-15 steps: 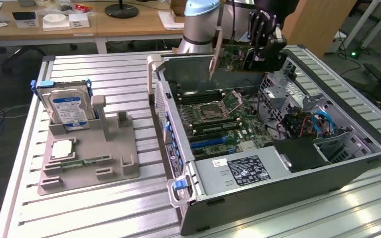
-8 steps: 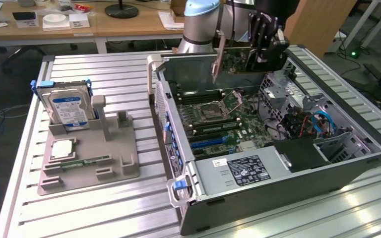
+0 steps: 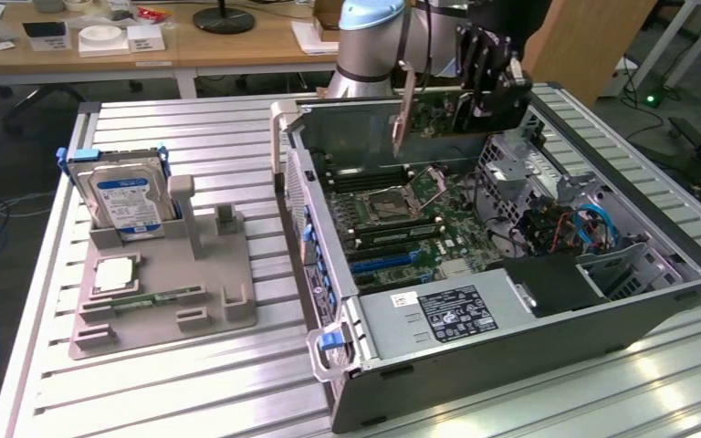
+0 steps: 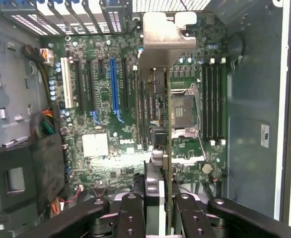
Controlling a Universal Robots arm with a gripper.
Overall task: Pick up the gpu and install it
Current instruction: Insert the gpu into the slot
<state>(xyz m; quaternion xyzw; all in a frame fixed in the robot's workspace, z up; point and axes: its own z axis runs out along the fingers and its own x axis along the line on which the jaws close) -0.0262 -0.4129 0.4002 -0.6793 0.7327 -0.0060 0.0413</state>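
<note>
Tabletop point(image 3: 204, 128): ribbed metal. It carries the open computer case point(image 3: 509, 365) along the exterior view's right edge.
Motherboard point(image 4: 101, 163): exposed on the case floor, with nothing lying across the expansion slots.
Gpu point(image 3: 442, 114): in the air above the motherboard, standing on edge and clear of the board. Its silver bracket points toward the slot covers at the case's rear wall. It is not seated.
Pincer point(image 4: 163, 196): clenched on the gpu, with my fingers on its two faces at the end away from the bracket.
Blue slot point(image 4: 114, 89): in the wrist view the card's edge runs parallel to it but off to one side, nearer the processor socket.
Handling, my judgement: hold the card plumb and its edge parallel to the slot. Keep the grip firm without bowing the board. Keep the bracket clear of the case wall.
Power supply point(image 3: 448, 315): black and white labels, text too small to read.
Hard drive point(image 3: 131, 201): blue-white label, illegible. It stands in a fixture near the tabletop's opposite edge.
Board marking point(image 4: 127, 141): appears to read "DELL".
</note>
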